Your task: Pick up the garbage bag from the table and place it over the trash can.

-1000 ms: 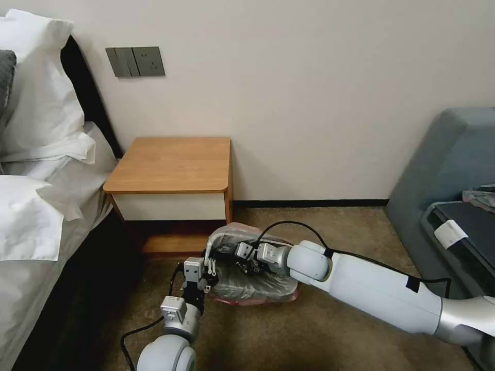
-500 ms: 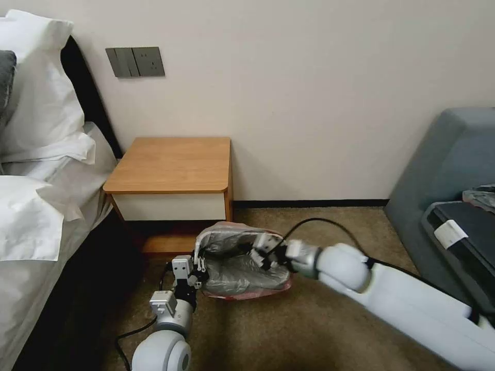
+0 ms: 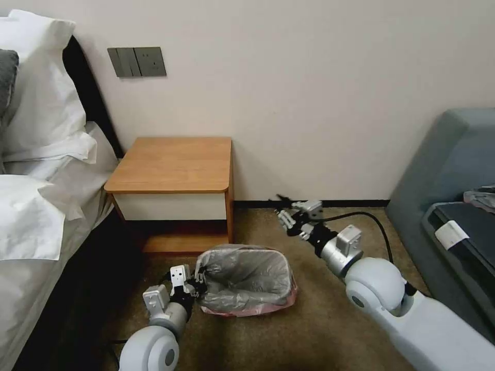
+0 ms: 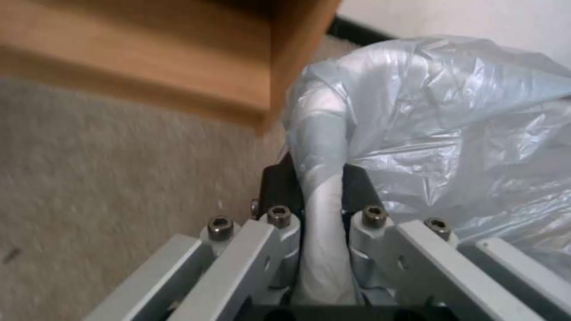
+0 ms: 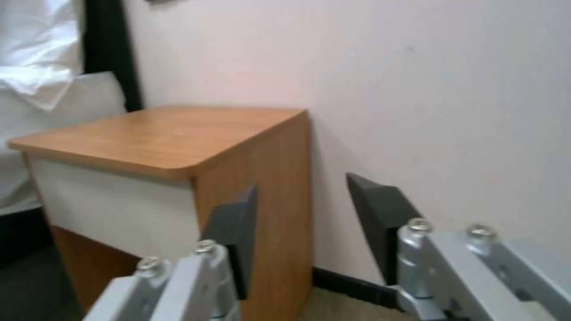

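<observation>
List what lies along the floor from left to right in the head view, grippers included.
Left gripper shut on the bag-covered rim, garbage bag lining the trash can, right gripper open above the carpet, grey sofa.

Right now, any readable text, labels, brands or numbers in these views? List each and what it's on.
None readable.
White label on the dark case at the right edge: any print too small to read.
Grey wall switch panel: no markings legible.
Garbage bag, table, left gripper, right gripper: no text visible.
</observation>
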### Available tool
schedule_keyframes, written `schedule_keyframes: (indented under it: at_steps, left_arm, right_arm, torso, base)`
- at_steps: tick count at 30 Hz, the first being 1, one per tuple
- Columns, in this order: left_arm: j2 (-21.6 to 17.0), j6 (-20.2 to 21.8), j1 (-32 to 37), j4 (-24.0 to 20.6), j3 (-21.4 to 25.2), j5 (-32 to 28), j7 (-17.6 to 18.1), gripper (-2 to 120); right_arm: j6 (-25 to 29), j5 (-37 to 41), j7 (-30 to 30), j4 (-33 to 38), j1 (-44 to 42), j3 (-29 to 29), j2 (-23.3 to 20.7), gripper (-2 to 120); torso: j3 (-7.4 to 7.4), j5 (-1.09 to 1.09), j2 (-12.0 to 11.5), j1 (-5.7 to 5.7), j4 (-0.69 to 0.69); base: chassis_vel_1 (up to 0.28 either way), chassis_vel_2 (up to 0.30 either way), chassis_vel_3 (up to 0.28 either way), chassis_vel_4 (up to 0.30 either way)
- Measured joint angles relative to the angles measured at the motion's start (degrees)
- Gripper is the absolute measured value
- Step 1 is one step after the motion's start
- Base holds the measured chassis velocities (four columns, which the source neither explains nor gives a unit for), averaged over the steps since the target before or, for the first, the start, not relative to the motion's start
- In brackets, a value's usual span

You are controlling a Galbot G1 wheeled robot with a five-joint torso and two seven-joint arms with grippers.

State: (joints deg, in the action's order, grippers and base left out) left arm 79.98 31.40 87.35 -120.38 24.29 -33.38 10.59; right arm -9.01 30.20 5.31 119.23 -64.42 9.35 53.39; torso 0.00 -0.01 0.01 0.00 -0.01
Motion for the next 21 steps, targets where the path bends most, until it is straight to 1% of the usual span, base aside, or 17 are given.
schedule_keyframes:
  at_steps: [1, 2, 5, 6, 9, 10, 12, 13, 14, 16, 17, 19, 20, 21]
  left_arm:
    - [0.0, 0.2, 0.1, 0.4, -0.1, 0.0, 0.2, 3]
    - [0.0, 0.2, 0.1, 0.4, -0.1, 0.0, 0.2, 3]
    - [0.4, 0.1, 0.5, 1.9, -0.2, -0.3, 1.2, 3]
    - [0.4, 0.1, 0.5, 1.9, -0.2, -0.3, 1.2, 3]
    - [0.5, -0.8, 1.1, 2.7, -0.2, -0.6, 1.2, 3]
    - [0.5, -0.8, 1.1, 2.7, -0.2, -0.6, 1.2, 3]
    - [0.6, -1.1, 1.4, 2.6, -0.2, -0.6, 1.2, 3]
    - [0.6, -1.1, 1.4, 2.6, -0.2, -0.6, 1.2, 3]
    - [0.7, -1.2, 1.4, 2.5, -0.2, -0.7, 1.2, 4]
    - [1.0, -1.1, 1.5, 2.2, -0.3, -0.8, 1.5, 13]
    - [1.0, -1.1, 1.5, 2.2, -0.3, -0.8, 1.5, 13]
    - [1.2, -1.0, 1.6, 1.9, -0.4, -0.9, 1.7, 22]
    - [1.3, -1.0, 1.7, 1.9, -0.5, -0.9, 1.8, 28]
    - [1.3, -1.0, 1.7, 1.9, -0.5, -0.9, 1.8, 28]
  right_arm:
    - [0.3, -0.3, -0.2, -0.1, -1.0, 0.7, 0.5, 51]
    - [0.3, -0.3, -0.2, -0.1, -1.0, 0.7, 0.5, 51]
    - [0.6, -0.7, -0.6, -0.2, -2.3, 1.9, 1.2, 64]
    - [0.6, -0.7, -0.6, -0.2, -2.3, 1.9, 1.2, 64]
    - [0.7, -1.3, -1.5, 0.1, -3.1, 2.4, 1.3, 80]
    - [0.7, -1.3, -1.5, 0.1, -3.1, 2.4, 1.3, 80]
    - [0.7, -2.0, -2.1, 0.2, -3.7, 2.5, 1.7, 89]
    - [0.7, -2.0, -2.1, 0.2, -3.7, 2.5, 1.7, 89]
    - [0.8, -2.4, -2.3, 0.1, -4.1, 2.5, 2.0, 94]
    - [1.0, -2.9, -2.5, 0.0, -4.5, 2.5, 2.3, 99]
    - [1.0, -2.9, -2.5, 0.0, -4.5, 2.5, 2.3, 99]
    - [1.1, -3.5, -2.7, -0.3, -4.6, 2.5, 2.5, 100]
    - [1.2, -3.5, -2.8, -0.3, -4.6, 2.4, 2.6, 100]
    - [1.2, -3.5, -2.8, -0.3, -4.6, 2.4, 2.6, 100]
  torso:
    - [0.0, 0.01, 0.0, 0.0, 0.0]
    - [0.0, 0.01, 0.0, 0.0, 0.0]
    - [0.0, 0.01, 0.0, 0.0, 0.01]
    - [0.0, 0.01, 0.0, 0.0, 0.01]
    - [0.0, 0.03, 0.0, 0.0, 0.01]
    - [0.0, 0.03, 0.0, 0.0, 0.01]
    - [0.0, 0.01, 0.0, 0.0, 0.02]
    - [0.0, 0.01, 0.0, 0.0, 0.02]
    - [0.0, 0.01, 0.0, 0.0, 0.01]
    - [0.0, 0.0, 0.0, 0.0, 0.01]
    - [0.0, 0.0, 0.0, 0.0, 0.01]
    - [0.0, 0.0, 0.0, 0.0, 0.0]
    - [0.0, 0.01, 0.0, 0.0, 0.0]
    - [0.0, 0.01, 0.0, 0.0, 0.0]
  base:
    - [0.0, 0.0, 0.0, 0.0]
    - [0.0, 0.0, 0.0, 0.0]
    - [0.0, 0.0, 0.0, 0.0]
    - [0.0, 0.0, 0.0, 0.0]
    - [0.0, 0.0, 0.0, 0.0]
    - [0.0, 0.0, 0.0, 0.0]
    - [0.0, 0.0, 0.0, 0.0]
    - [0.0, 0.0, 0.0, 0.0]
    - [0.0, 0.0, 0.0, 0.0]
    - [0.0, 0.0, 0.0, 0.0]
    - [0.0, 0.0, 0.0, 0.0]
    - [0.0, 0.0, 0.0, 0.0]
    - [0.0, 0.0, 0.0, 0.0]
    - [0.0, 0.0, 0.0, 0.0]
